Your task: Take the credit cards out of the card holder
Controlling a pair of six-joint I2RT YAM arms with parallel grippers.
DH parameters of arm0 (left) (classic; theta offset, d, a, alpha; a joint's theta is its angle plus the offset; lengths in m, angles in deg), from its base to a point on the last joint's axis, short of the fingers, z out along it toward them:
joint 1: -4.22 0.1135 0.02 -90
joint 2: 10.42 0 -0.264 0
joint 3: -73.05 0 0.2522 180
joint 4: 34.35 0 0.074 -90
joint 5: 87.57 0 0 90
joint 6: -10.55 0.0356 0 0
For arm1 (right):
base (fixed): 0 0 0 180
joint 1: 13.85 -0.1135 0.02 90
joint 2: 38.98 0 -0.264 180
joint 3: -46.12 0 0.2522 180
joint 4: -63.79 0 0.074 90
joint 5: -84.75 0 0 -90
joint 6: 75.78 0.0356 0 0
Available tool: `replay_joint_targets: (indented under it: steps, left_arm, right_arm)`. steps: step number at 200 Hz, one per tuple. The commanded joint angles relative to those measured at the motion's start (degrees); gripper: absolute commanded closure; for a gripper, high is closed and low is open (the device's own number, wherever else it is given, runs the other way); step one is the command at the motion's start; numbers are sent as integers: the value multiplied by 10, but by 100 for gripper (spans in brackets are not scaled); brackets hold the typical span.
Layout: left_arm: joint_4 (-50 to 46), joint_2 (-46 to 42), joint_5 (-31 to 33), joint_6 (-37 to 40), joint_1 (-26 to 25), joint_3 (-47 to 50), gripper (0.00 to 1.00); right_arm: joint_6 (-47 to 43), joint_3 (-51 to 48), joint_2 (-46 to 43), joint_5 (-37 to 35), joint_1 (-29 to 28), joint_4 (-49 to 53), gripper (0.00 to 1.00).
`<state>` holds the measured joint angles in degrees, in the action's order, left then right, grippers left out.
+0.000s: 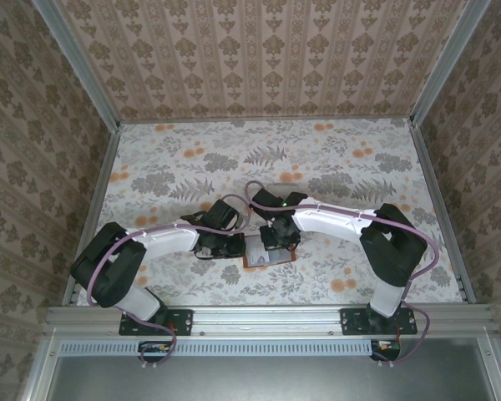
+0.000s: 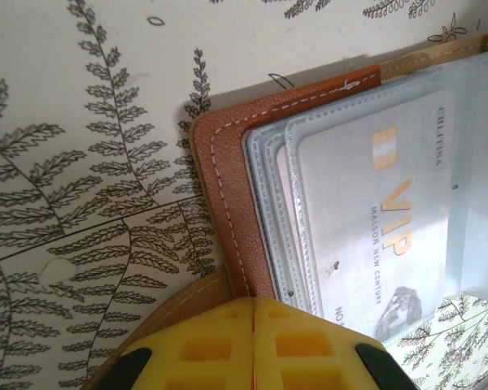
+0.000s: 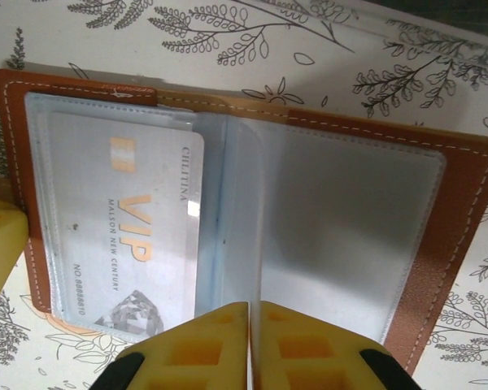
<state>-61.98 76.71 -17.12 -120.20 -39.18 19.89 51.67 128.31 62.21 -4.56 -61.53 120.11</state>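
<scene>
The brown leather card holder [image 1: 267,255] lies spread open on the flowered table between both arms. A pale grey credit card [image 3: 122,227] printed "VIP" sits inside a clear sleeve on its left half, and the same card [image 2: 374,203] is close up in the left wrist view. My left gripper [image 2: 254,325] is shut on the brown cover's edge [image 2: 228,187] at the holder's left side. My right gripper [image 3: 250,333] is part open around a thin clear sleeve leaf [image 3: 244,211] that stands upright along the holder's middle fold. The right half [image 3: 350,227] shows a cloudy sleeve.
The table has a flowered cloth [image 1: 317,167] and patterned walls on three sides, with a metal rail [image 1: 267,317] along the near edge. Both arms [image 1: 334,221] crowd the middle near the front. My left gripper's yellow finger [image 3: 0,244] shows beside the holder's left edge.
</scene>
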Motion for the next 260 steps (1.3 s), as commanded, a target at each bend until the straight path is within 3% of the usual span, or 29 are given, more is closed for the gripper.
replay_joint_targets:
  steps: [1,86,144,260]
  left_arm:
    - [-37,5,11,5,3,7,93]
    - [-47,5,11,7,4,-1,92]
    - [-55,2,11,5,4,-6,92]
    - [-79,-47,17,-1,5,-36,92]
  right_arm:
    - [-11,-9,1,-36,0,31,89]
    - [-21,-16,22,-86,2,51,81]
    - [-19,-19,26,-129,2,69,69]
    - [-26,-4,-13,-111,2,73,69]
